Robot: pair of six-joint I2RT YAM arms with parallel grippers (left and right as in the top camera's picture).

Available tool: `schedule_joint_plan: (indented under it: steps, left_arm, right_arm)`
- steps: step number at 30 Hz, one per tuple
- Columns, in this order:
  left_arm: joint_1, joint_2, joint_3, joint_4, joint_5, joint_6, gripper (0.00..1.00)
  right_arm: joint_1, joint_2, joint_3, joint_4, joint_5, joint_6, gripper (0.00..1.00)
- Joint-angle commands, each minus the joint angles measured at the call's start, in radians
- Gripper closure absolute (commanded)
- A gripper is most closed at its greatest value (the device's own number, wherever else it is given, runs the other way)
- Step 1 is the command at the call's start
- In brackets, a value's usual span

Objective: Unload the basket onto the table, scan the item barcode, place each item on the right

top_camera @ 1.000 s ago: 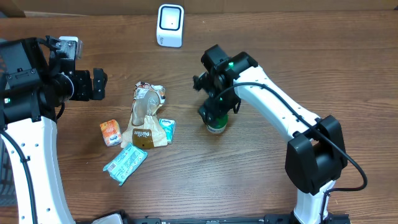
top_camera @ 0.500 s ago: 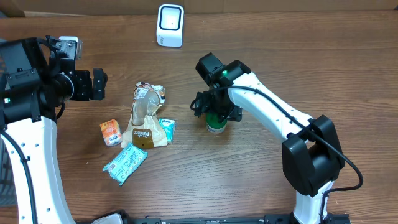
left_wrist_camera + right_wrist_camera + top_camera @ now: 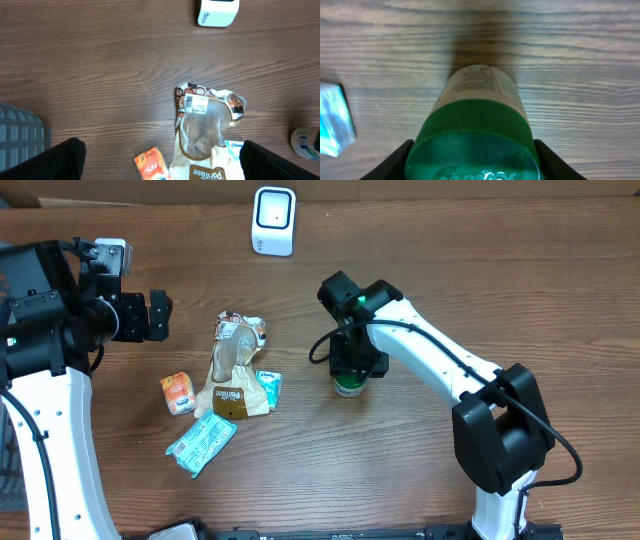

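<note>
Scanning task at the grasping stage. The right tool (image 3: 355, 366) stood directly over a green-lidded jar (image 3: 348, 387), which rested upright on the table (image 3: 420, 470) immediately beneath it. In the wrist view its fingers (image 3: 395, 162) lay against opposite sides of the green lid (image 3: 472, 150) with no gap visible, so the tool appeared clamped on the jar. The jar showed no sign of having left the table. A pale printed label (image 3: 477, 84) ran down the jar's side below the tool, but no barcode could be made out on it. The white scanner (image 3: 274, 220) stood well apart, ahead of the right tool and to its left. The left tool (image 3: 160, 316) hung with its fingers wide apart and nothing between them. A heap of snack packets (image 3: 235, 370) lay on the table between the two tools, untouched. Judged from this arrangement, only the approach and grip were done. Lifting the jar, carrying it to the scanner and turning its barcode toward the scanner's face all remained.
</note>
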Motion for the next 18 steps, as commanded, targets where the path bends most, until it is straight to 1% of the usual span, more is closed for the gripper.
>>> schedule_joint_plan:
  steps: [1, 4, 5, 6, 8, 10, 13, 15, 16, 18]
  left_arm:
    - [0.007, 0.003, 0.005, 0.003, -0.002, 0.023, 0.00]
    - [0.007, 0.003, 0.005, 0.003, -0.002, 0.023, 0.00]
    - [0.007, 0.003, 0.005, 0.003, -0.002, 0.023, 0.00]
    - [0.007, 0.003, 0.005, 0.003, -0.002, 0.023, 0.00]
    - [0.007, 0.003, 0.005, 0.003, -0.002, 0.023, 0.00]
    - [0.007, 0.003, 0.005, 0.003, -0.002, 0.023, 0.00]
    - [0.007, 0.003, 0.005, 0.003, -0.002, 0.023, 0.00]
    - [0.007, 0.003, 0.005, 0.003, -0.002, 0.023, 0.00]
    - [0.007, 0.003, 0.005, 0.003, -0.002, 0.023, 0.00]
    - [0.007, 0.003, 0.005, 0.003, -0.002, 0.023, 0.01]
  right_arm:
    - [-0.032, -0.005, 0.119, -0.027, 0.001, -0.349, 0.57]
    - [-0.033, -0.005, 0.147, -0.039, 0.001, -0.563, 0.57]
    - [-0.032, -0.005, 0.147, -0.046, 0.001, -0.673, 0.57]
    - [-0.031, -0.005, 0.147, -0.053, 0.001, -0.747, 0.57]
    - [-0.026, -0.005, 0.147, -0.062, 0.001, -0.966, 0.62]
    - [-0.025, -0.005, 0.147, -0.048, 0.001, -1.110, 0.62]
    - [-0.025, -0.005, 0.138, -0.028, -0.003, -1.212, 0.61]
    - [-0.029, -0.005, 0.125, -0.033, -0.022, -1.276, 0.53]
    - [-0.032, -0.005, 0.114, -0.033, -0.025, -1.298, 0.51]
    - [-0.037, -0.005, 0.095, -0.034, -0.026, -1.305, 0.50]
